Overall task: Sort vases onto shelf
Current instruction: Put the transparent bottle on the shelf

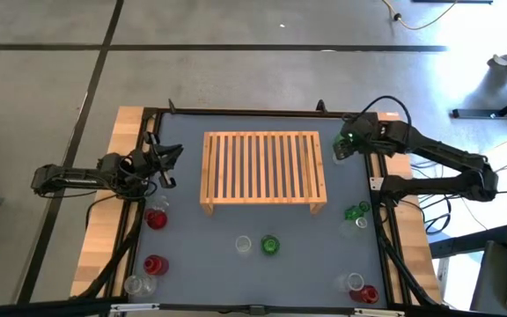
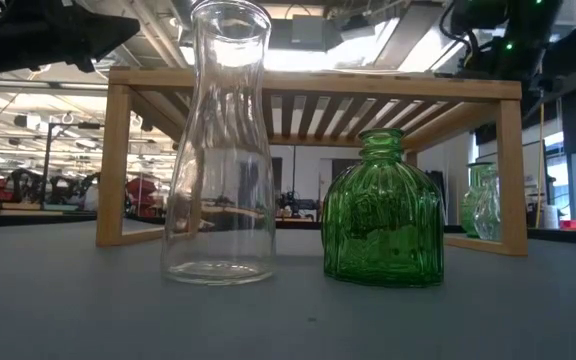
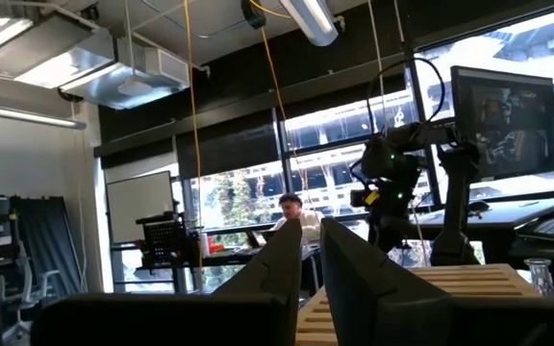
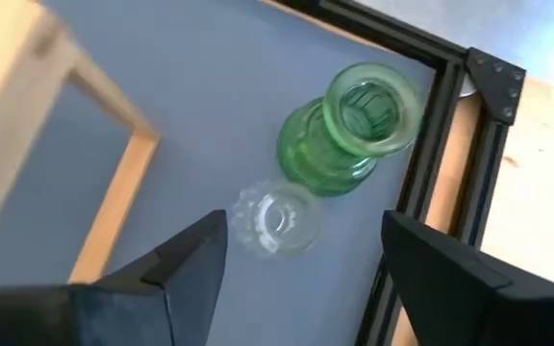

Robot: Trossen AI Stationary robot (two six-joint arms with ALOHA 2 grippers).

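The wooden slatted shelf [image 1: 262, 167] stands on its legs at the middle of the table, with nothing on it. Several small vases stand upright around it. Red ones [image 1: 156, 218] [image 1: 154, 264] and a clear one [image 1: 135, 284] are on the left. A clear vase [image 1: 243, 244] and a green vase [image 1: 270, 245] stand in front. My right gripper [image 1: 341, 145] hangs open, high beside the shelf's right end. Its wrist view looks down on a green vase [image 4: 349, 130] and a clear vase [image 4: 277, 219]. My left gripper [image 1: 176, 165] is shut and empty, raised left of the shelf and pointing level toward it [image 3: 460, 279].
Another clear vase [image 1: 355, 282] and a red one [image 1: 369, 293] stand at the near right corner. A black frame rail [image 4: 431, 183] runs right beside the green and clear pair. In the low view the tall clear vase [image 2: 218, 150] and the green vase [image 2: 383, 210] stand in front of the shelf [image 2: 318, 85].
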